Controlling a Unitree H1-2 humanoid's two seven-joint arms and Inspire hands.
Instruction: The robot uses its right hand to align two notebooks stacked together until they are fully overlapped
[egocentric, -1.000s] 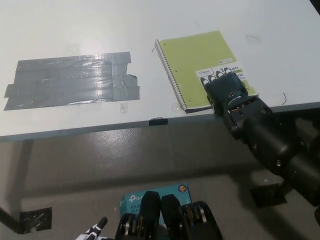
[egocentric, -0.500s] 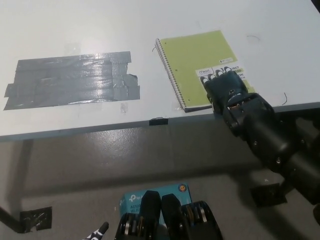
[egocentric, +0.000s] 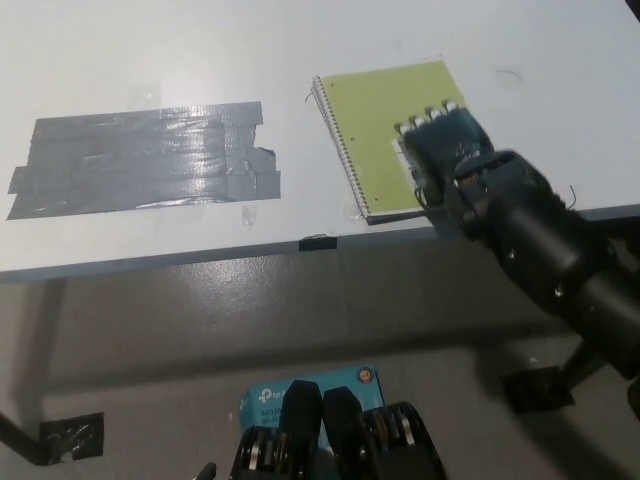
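Observation:
A lime-green spiral notebook (egocentric: 375, 125) lies on the white table (egocentric: 300, 50) near its front edge, spiral along its left side. Only one cover shows; a second notebook under it cannot be made out. My black right hand (egocentric: 445, 150) hovers just over the notebook's right half, fingers stretched toward the far edge and covering the label. It holds nothing. My white left hand is almost out of the picture.
A large patch of grey duct tape (egocentric: 145, 160) is stuck on the table's left part. A small black clip (egocentric: 317, 242) sits on the front edge. On the floor below lies a teal box (egocentric: 300, 395).
My right hand has risen above the notebook, now hiding the label. The white fingertip at the bottom left has dropped almost out of view.

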